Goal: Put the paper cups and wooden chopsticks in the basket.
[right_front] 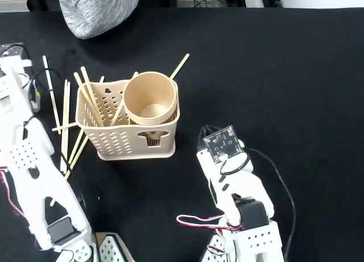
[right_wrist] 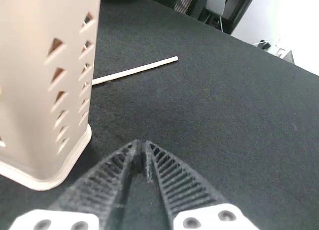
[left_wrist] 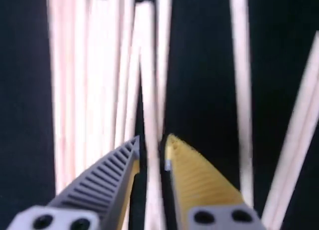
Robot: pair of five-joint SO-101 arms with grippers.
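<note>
The paper cups point(right_front: 151, 97) sit nested together in one end of the basket point(right_front: 122, 142). Several chopsticks point(right_front: 90, 96) lean upright in the other end, their tips above the rim. More loose chopsticks point(right_front: 65, 117) lie on the table point(right_front: 273, 74) just beside the basket, on the left arm's side. A stray chopstick point(right_front: 180, 65) lies behind the basket, with one end hidden by it.

The left gripper point(left_wrist: 152, 142) is down among the loose ones, its jaws narrowed around a single chopstick point(left_wrist: 147, 65) that runs between them. The close view is blurred, but the stick looks merely straddled, not yet pinched. It is probably being taken alone so it can be tipped into the basket.

The right gripper point(right_wrist: 141, 150) is fully closed on nothing. It sits low over the table near a bottom corner of the basket, seemingly parked out of the way.
</note>
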